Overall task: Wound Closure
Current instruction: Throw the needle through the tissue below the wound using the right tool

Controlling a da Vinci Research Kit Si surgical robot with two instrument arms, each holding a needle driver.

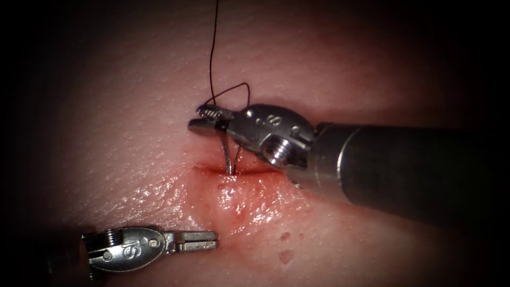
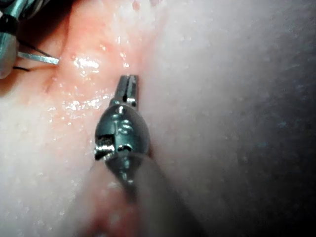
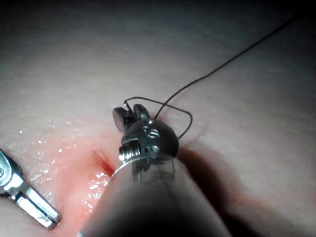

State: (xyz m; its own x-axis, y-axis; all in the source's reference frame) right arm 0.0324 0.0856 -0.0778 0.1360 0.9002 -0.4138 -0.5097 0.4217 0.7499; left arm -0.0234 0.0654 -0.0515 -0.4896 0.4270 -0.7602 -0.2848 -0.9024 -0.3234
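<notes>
Pale tissue [image 1: 133,106] spreads across the scene, with a short cut [image 1: 234,170] at its centre, running left to right, and wet red fluid [image 1: 249,204] pooled on its near side.

The right tool [image 1: 210,118] reaches in from the right, its thick shaft low over the tissue and its wrist turned so the jaws point left, just beyond the cut's far edge. Its jaws are open around the curved needle [image 1: 228,157] near its upper end; the needle drops steeply from them and its lower end enters the tissue at the cut. Dark thread [image 1: 212,48] loops beside the jaws and rises out of the scene on the far side.

The left tool [image 1: 196,241] lies low, near and to the left, well apart from the cut, pointing right. Its jaws are closed and hold nothing.

Risks, as a judgement: should the jaws close near the needle's end, the needle could twist in the jaws under load, or tear the wet edge of the cut. The loop lies close enough to the jaws to snag.
</notes>
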